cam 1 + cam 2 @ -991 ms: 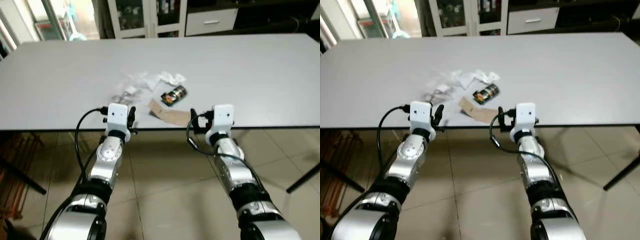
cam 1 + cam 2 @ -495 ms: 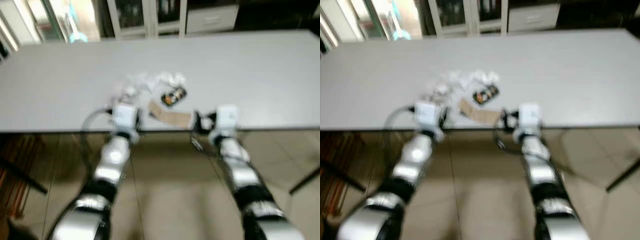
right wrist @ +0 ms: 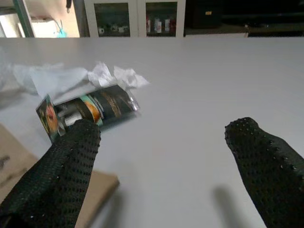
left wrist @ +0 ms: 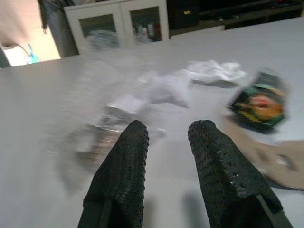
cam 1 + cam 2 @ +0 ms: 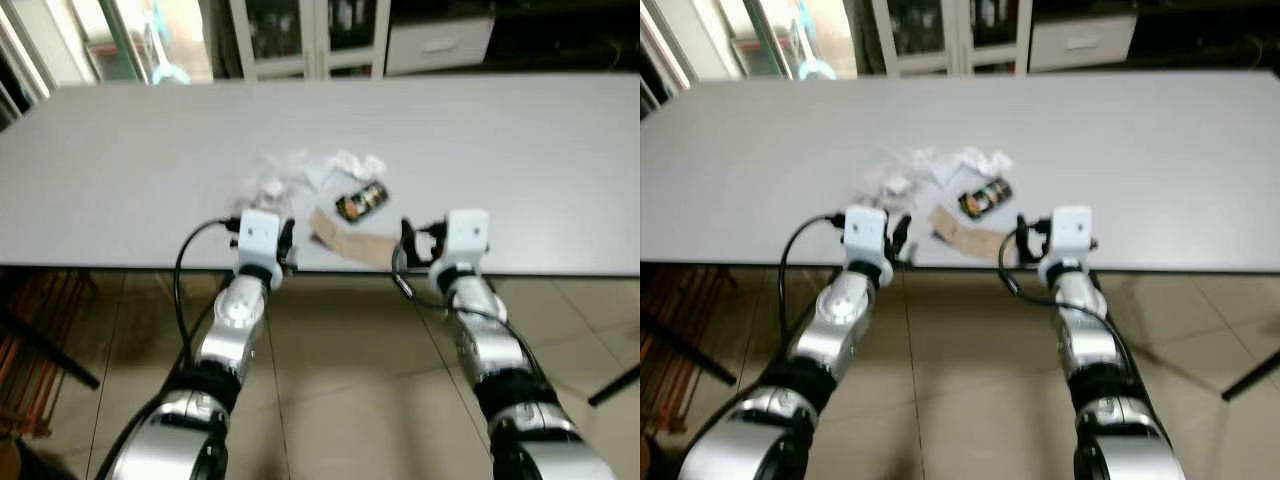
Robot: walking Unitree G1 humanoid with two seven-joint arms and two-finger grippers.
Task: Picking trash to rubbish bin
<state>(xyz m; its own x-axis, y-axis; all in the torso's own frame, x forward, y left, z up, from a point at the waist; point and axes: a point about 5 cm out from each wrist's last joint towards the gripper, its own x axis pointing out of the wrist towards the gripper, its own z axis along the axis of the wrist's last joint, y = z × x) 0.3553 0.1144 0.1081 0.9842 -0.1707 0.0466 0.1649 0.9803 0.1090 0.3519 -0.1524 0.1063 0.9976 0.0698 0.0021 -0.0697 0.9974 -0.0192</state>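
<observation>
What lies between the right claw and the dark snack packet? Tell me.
In the right wrist view, bare grey tabletop and a corner of the flat brown cardboard piece separate the open right claw from the dark snack packet.

We hold both silver arms forward, side by side, wrists level with each other. Our left gripper has its jaws a narrow gap apart, holding nothing. Our right gripper has its jaws spread wide, also holding nothing. A black cable loops beside each wrist, and both forearms angle inward slightly toward the grippers.
</observation>
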